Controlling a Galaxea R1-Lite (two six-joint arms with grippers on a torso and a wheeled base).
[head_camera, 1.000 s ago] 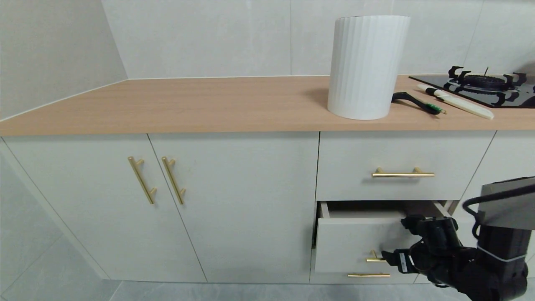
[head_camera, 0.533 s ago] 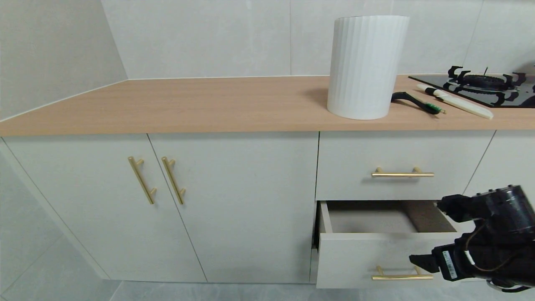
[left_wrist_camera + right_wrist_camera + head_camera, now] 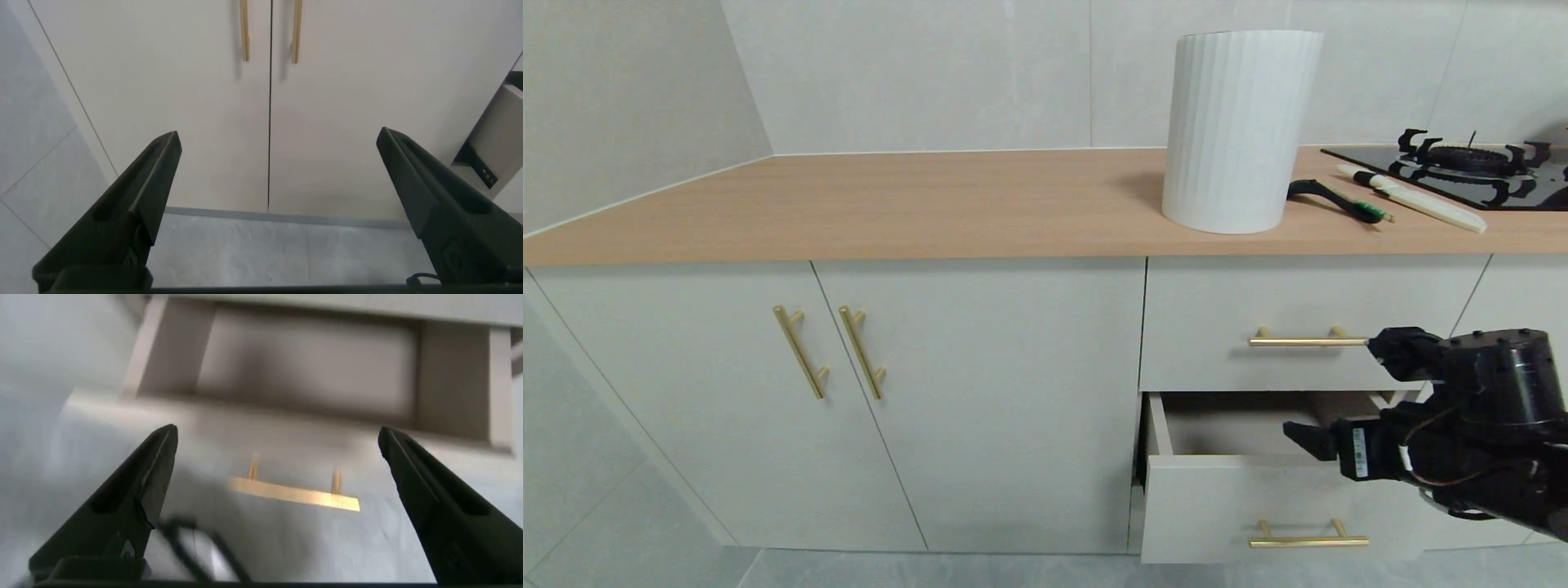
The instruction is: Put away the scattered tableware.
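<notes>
Down at my left, my left gripper [image 3: 278, 212] hangs with its fingers spread wide, holding nothing, in front of the two cupboard doors [image 3: 841, 457] and close to the floor.

Up on the countertop [image 3: 890, 204], everything sits toward the right end. A tall white ribbed container [image 3: 1233, 131] stands upright near the front edge. Just beside it to the right lies a black-handled tool [image 3: 1339, 200] with a green tip, and next to that a white knife [image 3: 1417, 200], flat and slanting along the front edge of the stove [image 3: 1462, 167]. These two are the tableware I have to put away; neither is touched yet.

Below them, the middle drawer [image 3: 1241, 494] stands pulled out, its gold handle [image 3: 1308, 539] free. My right gripper [image 3: 1339, 390] hovers above the drawer's front right corner, fingers wide apart and empty, near the upper drawer's handle [image 3: 1308, 340].

I judge the opening step still going on and the picking step yet to come. Next I need to move my right gripper left and down to the open drawer's front edge. Both pieces lie low and flat, so my fingertips must nearly touch the wood.
</notes>
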